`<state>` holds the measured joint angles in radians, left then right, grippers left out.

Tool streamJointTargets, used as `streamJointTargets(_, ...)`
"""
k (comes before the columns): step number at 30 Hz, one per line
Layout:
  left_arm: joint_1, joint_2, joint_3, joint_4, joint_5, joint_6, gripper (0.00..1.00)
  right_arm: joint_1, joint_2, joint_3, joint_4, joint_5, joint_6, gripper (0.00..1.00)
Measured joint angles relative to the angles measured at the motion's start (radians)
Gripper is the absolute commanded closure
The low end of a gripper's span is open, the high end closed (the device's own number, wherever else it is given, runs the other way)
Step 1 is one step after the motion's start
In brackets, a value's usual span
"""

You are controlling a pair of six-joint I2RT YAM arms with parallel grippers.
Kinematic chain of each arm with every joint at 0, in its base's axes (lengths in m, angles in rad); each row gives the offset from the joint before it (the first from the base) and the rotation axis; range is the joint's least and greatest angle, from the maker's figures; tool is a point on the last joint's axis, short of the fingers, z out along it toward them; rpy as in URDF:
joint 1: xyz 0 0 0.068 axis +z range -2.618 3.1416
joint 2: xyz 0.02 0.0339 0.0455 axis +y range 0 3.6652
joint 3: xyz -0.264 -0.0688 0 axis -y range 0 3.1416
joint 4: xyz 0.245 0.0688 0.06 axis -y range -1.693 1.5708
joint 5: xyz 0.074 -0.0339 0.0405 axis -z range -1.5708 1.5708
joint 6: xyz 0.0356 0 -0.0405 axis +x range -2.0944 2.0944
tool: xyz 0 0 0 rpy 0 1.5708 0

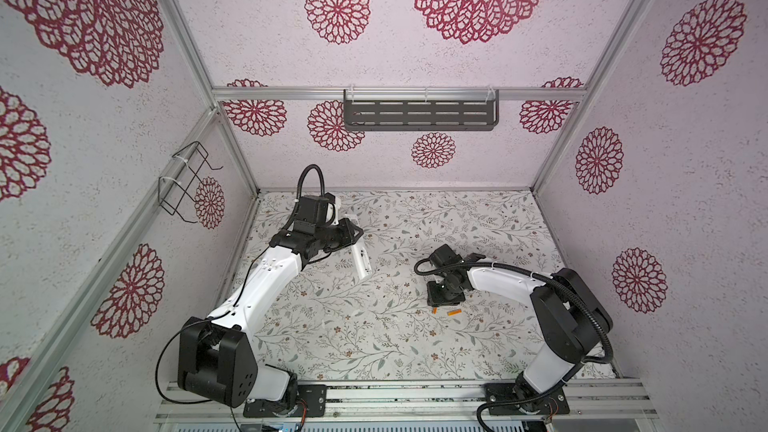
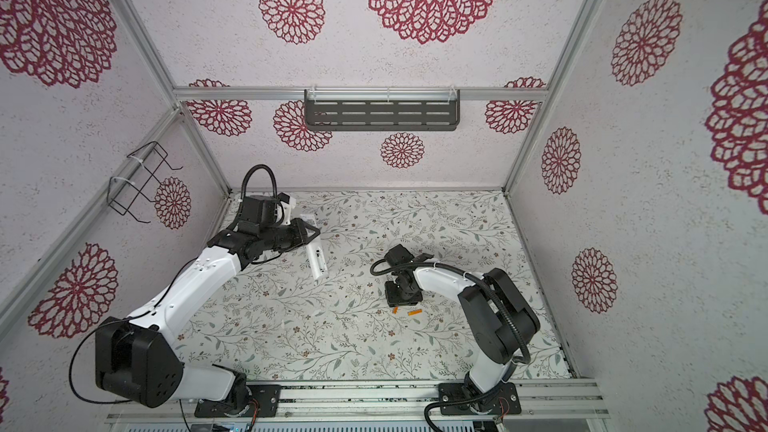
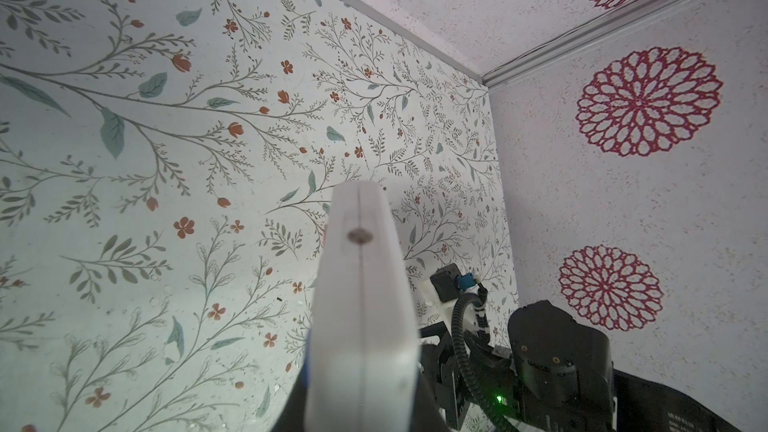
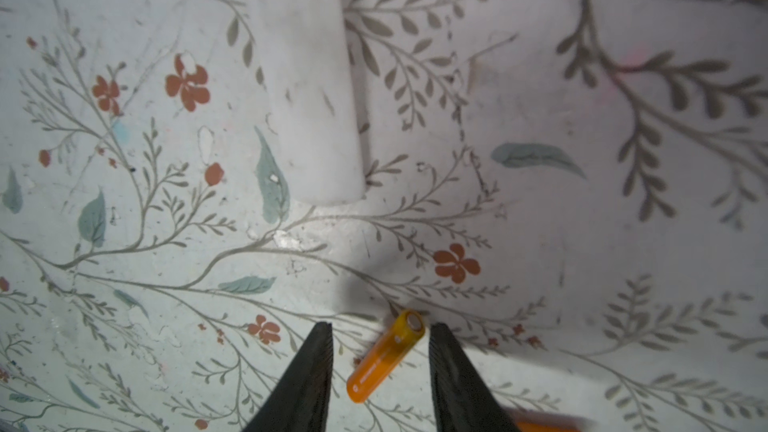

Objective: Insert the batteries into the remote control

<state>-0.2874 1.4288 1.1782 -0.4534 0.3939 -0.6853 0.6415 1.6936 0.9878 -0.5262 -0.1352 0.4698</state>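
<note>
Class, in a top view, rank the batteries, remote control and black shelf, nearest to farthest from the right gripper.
1. batteries, just beneath the right gripper; too close to split.
2. remote control, across on the left.
3. black shelf, back wall.

The right end effector stands low over the bench. Its fingers are apart, 1 on each side of an orange battery, leaving a narrow gap either way. The 2nd battery lies just beside, outside 1 finger. A white flat piece lies ahead on the bench, apart from the fingertips. Between the 2 arms the middle of the bench is open. The remote control, clamped in the left end effector, sticks out over the left rear. A shelf and a wire rack hang on the walls, well above.
</note>
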Motion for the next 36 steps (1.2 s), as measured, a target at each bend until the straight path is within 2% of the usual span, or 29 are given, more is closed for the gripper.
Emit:
streamJointTargets(9, 0.0, 0.0, 0.0, 0.001, 0.005, 0.0, 1.0, 0.007, 0.01, 0.002, 0.009, 0.005, -0.008, 0.79)
streamJointTargets(21, 0.0, 0.015, 0.0, 0.004, 0.012, 0.0, 1.0, 0.017, 0.026, 0.021, 0.007, 0.008, -0.03, 0.94)
streamJointTargets(31, -0.001, 0.039, 0.029, -0.002, 0.024, 0.0, 1.0, 0.027, 0.033, 0.034, 0.0, 0.008, -0.051, 0.97)
streamJointTargets(36, -0.001, 0.037, 0.027, -0.02, 0.033, 0.0, 1.0, 0.047, 0.034, 0.043, -0.041, 0.008, -0.088, 0.92)
